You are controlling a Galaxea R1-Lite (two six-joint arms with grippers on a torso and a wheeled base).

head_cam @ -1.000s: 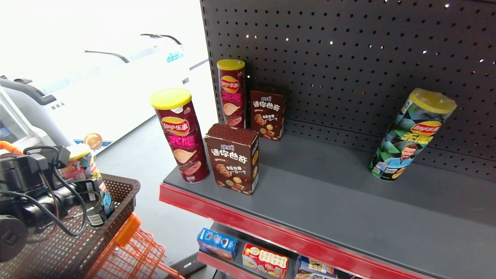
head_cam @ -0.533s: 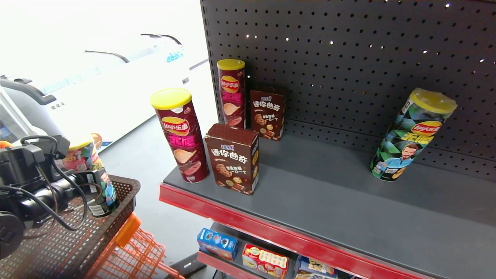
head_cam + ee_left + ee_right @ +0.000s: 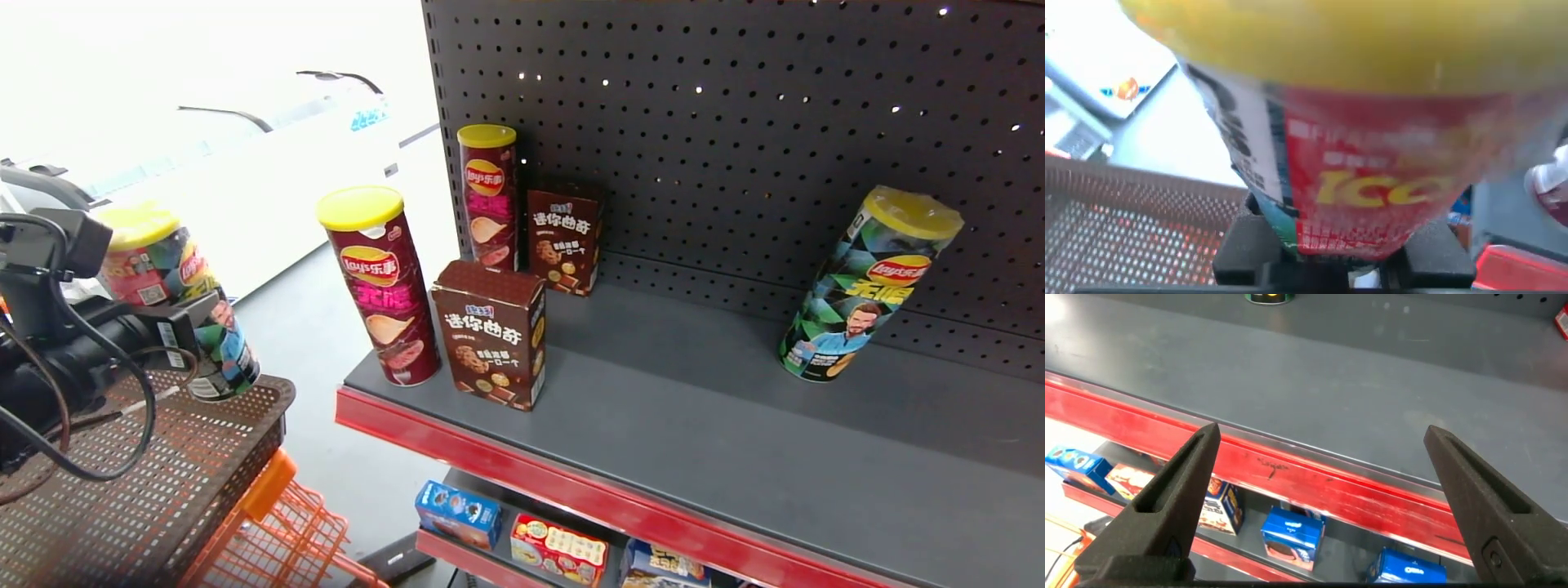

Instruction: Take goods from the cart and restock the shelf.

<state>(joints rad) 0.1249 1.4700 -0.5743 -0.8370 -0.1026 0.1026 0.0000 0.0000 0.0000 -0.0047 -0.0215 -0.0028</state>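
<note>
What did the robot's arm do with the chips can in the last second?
The left gripper, shut on the chips can, lifted it from down inside the cart basket to about the height of the basket's rim. Everything standing on the shelf stayed where it was.

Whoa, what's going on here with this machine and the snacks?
A robot is restocking a shelf. Its left gripper, jaws shut, holds a yellow-lidded chip can just above the basket on the cart. The shelf carries two red cans, two brown boxes and a similar green can. The right gripper hovers by the shelf's red edge, jaws open.
</note>
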